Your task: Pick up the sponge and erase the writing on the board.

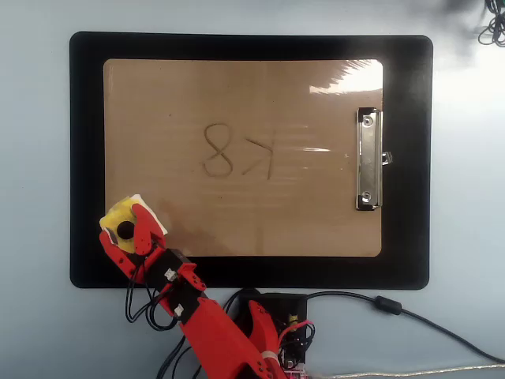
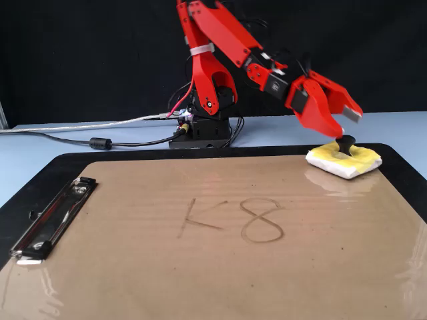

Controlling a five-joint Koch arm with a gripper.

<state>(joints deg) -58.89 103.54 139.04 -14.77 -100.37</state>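
Where the red arm reaches over the board's (image 1: 237, 229) corner, we note the claw (image 1: 125, 231) poised right at the sponge (image 1: 120, 215) — its two jaws stand apart, one on either side of the black knob (image 1: 125, 230) in the overhead view. In the fixed view the claw (image 2: 344, 131) hangs just above the knob (image 2: 345, 143); we cannot tell whether a tip touches it. The opening is moderate, not wide, and nothing is held.

The sponge (image 2: 344, 161) lies flat on the board's (image 2: 200, 280) lower left corner in the overhead view, partly over the black mat (image 1: 87, 158). The writing (image 1: 237, 150) — "8K" — sits near the board's middle, well apart from the sponge, and reads "K8" in the fixed view (image 2: 230, 219). The silver clip (image 1: 368, 159) lies along the board's right edge overhead. The mat rests on the pale blue worktop (image 1: 465, 158).
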